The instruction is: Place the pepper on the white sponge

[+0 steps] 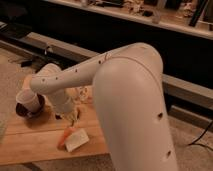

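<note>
The hand [71, 120] hangs low over the wooden worktop [30, 142], at the end of the wrist that bends down from the big white arm [125, 95]. Its fingers are pressed together. They seem to pinch the upper end of the pepper [65, 136], though the view there is dim and I cannot be sure the grip is firm.

The pepper slants down and away from the hand, its lower end at or just above the wood. Held by one end like this, its length is free to be laid flat. Just beside it, on the side toward the arm's bulk, lies the white sponge [78, 140], below the hand. The pepper touches or overlaps the sponge's near edge, but most of it sits off the pad, so I judge the placing not yet done. A short shift across would likely centre the pepper before letting go.

Farther out, on the side of the hand away from the sponge, a white cup [28, 99] sits in a dark bowl [22, 111]. It is close enough to the wrist that a wide swing might knock it.
</note>
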You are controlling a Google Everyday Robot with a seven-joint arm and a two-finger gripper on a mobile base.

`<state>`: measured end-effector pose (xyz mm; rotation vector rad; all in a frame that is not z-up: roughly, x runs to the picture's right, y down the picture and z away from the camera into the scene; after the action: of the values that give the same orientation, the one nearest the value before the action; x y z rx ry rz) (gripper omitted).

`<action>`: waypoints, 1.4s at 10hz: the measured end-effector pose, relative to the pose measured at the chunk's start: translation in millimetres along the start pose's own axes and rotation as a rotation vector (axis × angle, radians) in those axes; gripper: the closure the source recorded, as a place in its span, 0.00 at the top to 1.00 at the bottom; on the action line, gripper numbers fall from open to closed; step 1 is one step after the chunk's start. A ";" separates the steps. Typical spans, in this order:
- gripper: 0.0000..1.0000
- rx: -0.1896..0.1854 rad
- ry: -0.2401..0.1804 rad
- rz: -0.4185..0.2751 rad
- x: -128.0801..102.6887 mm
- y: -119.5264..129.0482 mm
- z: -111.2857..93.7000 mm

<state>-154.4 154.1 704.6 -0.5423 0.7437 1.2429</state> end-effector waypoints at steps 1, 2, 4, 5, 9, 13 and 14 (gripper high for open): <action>0.00 -0.015 0.007 0.018 5.5 -10.2 -1.9; 0.00 -0.024 0.012 0.025 9.1 -15.6 -2.0; 0.00 -0.050 0.032 0.045 18.8 -29.1 0.1; 0.00 -0.057 0.038 0.052 21.0 -33.6 1.9; 0.00 -0.069 0.058 0.067 20.2 -44.8 19.8; 0.00 -0.060 0.074 0.047 5.5 -36.7 39.6; 0.00 -0.053 0.077 0.046 -1.0 -37.1 44.0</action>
<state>-109.5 176.2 733.1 -0.6225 0.7929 1.2930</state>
